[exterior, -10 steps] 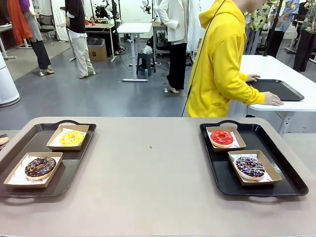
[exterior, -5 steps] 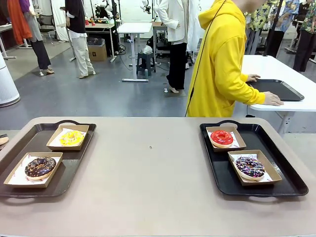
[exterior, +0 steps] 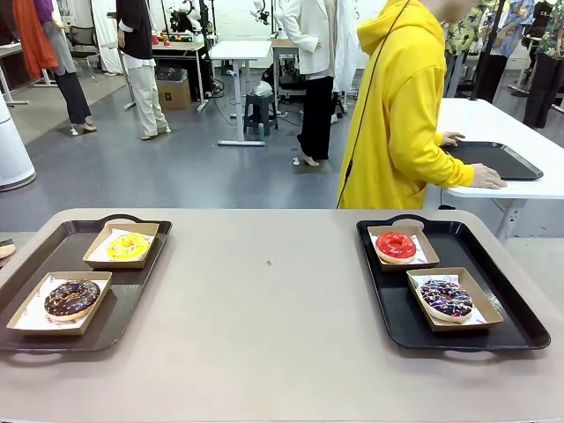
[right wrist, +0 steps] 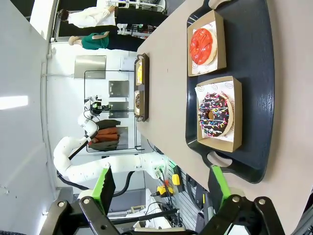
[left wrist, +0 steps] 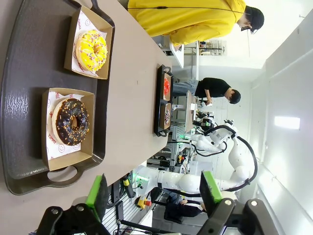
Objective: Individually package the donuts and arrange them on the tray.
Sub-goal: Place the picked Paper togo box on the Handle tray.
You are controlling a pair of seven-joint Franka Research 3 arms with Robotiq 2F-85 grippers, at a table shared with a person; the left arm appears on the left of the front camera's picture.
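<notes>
All four donuts already sit one to a box, two boxes on each tray, so from where I stand the packing looks done or close to it, and any further move comes down to which arm is closer to which pair. The left tray [exterior: 132, 291] lies at the robot's left end of the bench [exterior: 264, 326] and carries the yellow donut [exterior: 129, 246] at the far side and the chocolate donut [exterior: 72, 298] nearer the robot. The right tray [exterior: 520, 326] carries the red donut [exterior: 396, 246] at the far side and the purple-sprinkled donut [exterior: 447, 299] nearer the robot. In the left wrist view the left end effector [left wrist: 154, 193] hangs with its green pads spread wide and nothing between them, the chocolate donut [left wrist: 71, 122] ahead of it and the yellow donut [left wrist: 91, 44] beyond that. In the right wrist view the right end effector [right wrist: 161, 183] is likewise released and empty, with the purple-sprinkled donut [right wrist: 214, 115] ahead and the red donut [right wrist: 202, 45] farther on. So each arm is plainly nearer its own tray, and the near box on each side is the easier reach. Each tray's long axis runs away from the robot toward the far edge. The donuts are rings with no long axis, so I'd judge the boxes decide the approach. A person in a yellow hoodie [exterior: 397, 106] stands past the far edge, turned to another table.
</notes>
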